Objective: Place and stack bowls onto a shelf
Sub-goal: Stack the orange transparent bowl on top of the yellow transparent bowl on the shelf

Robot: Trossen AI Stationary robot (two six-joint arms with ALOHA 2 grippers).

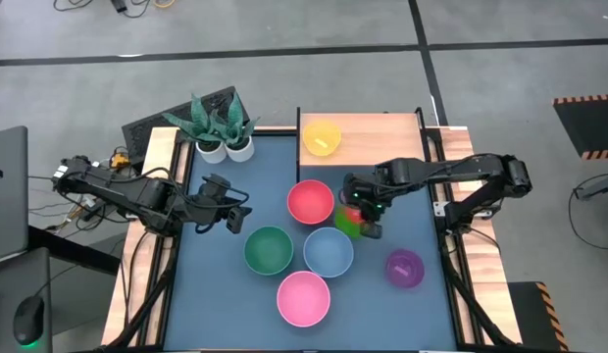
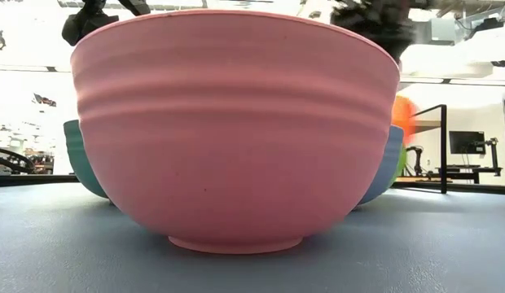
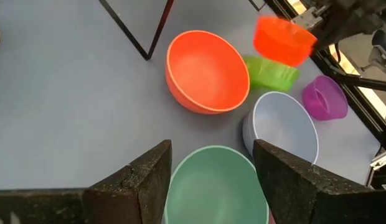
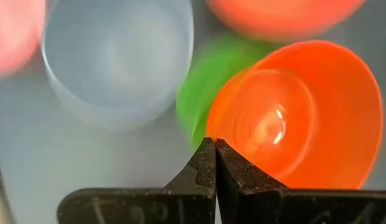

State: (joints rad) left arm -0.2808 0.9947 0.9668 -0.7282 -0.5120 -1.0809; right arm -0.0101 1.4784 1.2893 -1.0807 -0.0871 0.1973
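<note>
Right gripper (image 4: pixel 215 163) fingers are pinched shut on the small red bowl's (image 4: pixel 305 112) rim above a small green bowl (image 1: pixel 346 222), shelf (image 1: pixel 368 132) just beyond; thin edge-grip could slip; left gripper (image 3: pixel 211 171) idles open.

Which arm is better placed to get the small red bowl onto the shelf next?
The right. Its gripper is shut on the small red bowl, lifted above the table, and the shelf lies on its side. The left gripper hangs open near the green bowl.

A blue-grey table (image 1: pixel 216 284) carries six bowls; the wooden shelf (image 1: pixel 382 132) holds a yellow bowl (image 1: pixel 322 137).
</note>
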